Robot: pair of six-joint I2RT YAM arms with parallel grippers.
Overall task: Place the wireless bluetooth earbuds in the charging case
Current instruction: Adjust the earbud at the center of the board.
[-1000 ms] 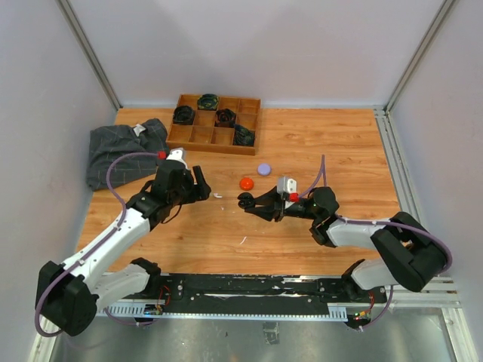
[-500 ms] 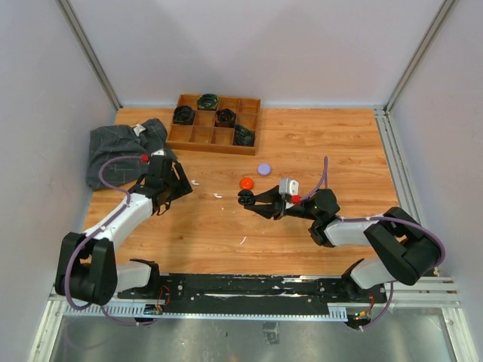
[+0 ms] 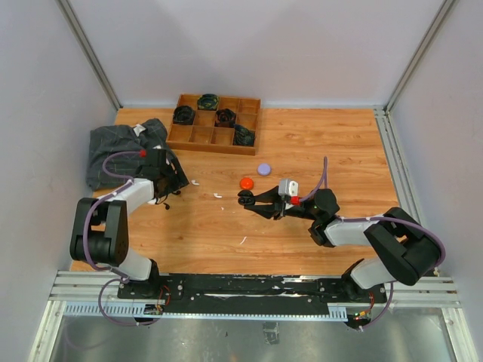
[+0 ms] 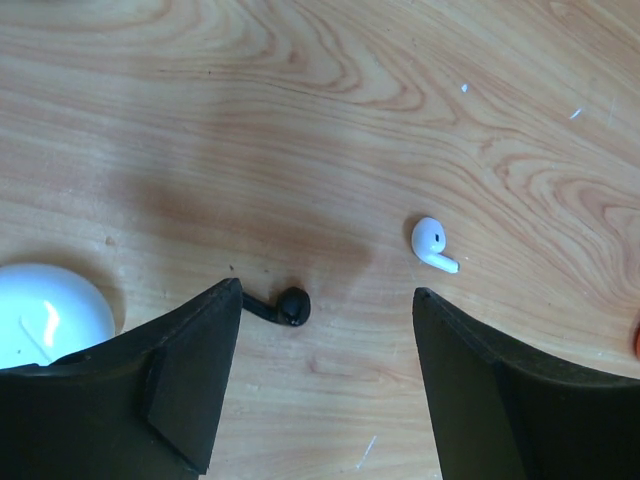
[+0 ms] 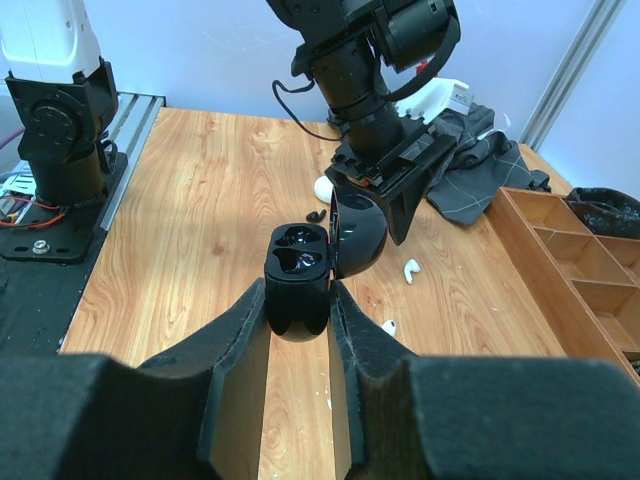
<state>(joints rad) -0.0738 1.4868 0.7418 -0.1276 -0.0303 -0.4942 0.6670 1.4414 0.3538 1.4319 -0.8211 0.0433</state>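
My right gripper (image 5: 300, 295) is shut on a black charging case (image 5: 298, 262) with its lid (image 5: 356, 232) swung open, held above the table's middle (image 3: 246, 198). My left gripper (image 4: 328, 292) is open and points down at the wood by the grey cloth (image 3: 167, 179), with nothing between its fingers. A black earbud (image 4: 290, 306) lies just off its left fingertip. A white earbud (image 4: 432, 243) lies a little beyond, toward the right finger. A second white earbud (image 5: 388, 327) lies nearer the right gripper.
A white case (image 4: 45, 315) sits left of the left finger. An orange-red round case (image 3: 247, 183) and a lilac one (image 3: 263, 169) lie mid-table. A wooden compartment tray (image 3: 215, 136) stands at the back, and a grey cloth (image 3: 121, 147) is at far left.
The left arm has folded back and swung left toward the cloth, its gripper now pointing down near the black earbud. The right gripper has shifted slightly, still holding the case.
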